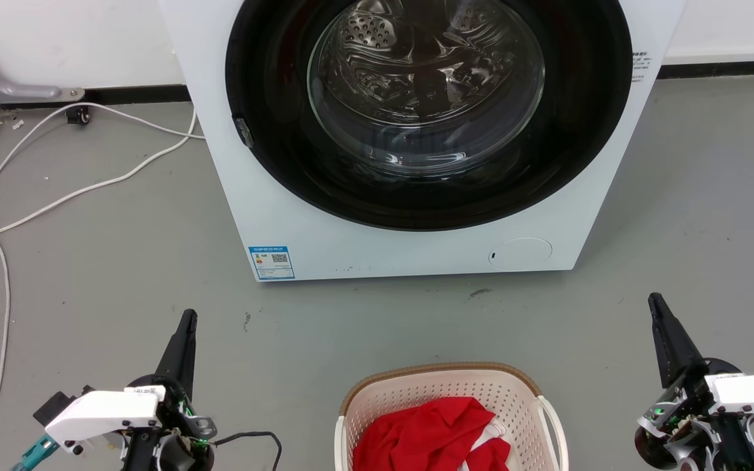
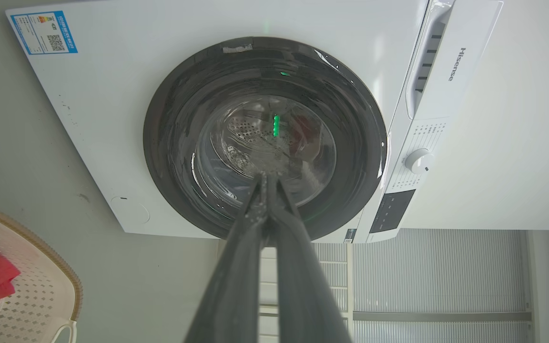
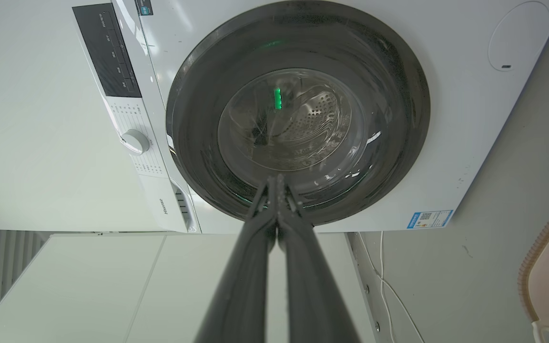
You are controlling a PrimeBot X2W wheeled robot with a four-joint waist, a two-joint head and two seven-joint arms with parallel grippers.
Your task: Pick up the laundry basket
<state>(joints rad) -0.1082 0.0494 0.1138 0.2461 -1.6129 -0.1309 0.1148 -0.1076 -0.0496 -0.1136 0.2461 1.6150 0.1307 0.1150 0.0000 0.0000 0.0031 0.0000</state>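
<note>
The left claw (image 1: 188, 318) rises at the lower left of the head view, fingers pressed together on nothing. The right claw (image 1: 656, 302), at the lower right, is closed tight too. Between them, at the bottom centre and well apart from both, the laundry basket (image 1: 442, 370) stands on the grey floor (image 1: 122, 275), holding a red cloth (image 1: 432, 432). Above it stands the white washer (image 1: 410, 255).

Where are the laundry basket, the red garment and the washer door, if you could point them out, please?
laundry basket (image 1: 439, 367), head view, on the brown rim's far edge.
red garment (image 1: 426, 432), head view, middle of the cloth.
washer door (image 1: 426, 85), head view, centre of the glass.
</note>
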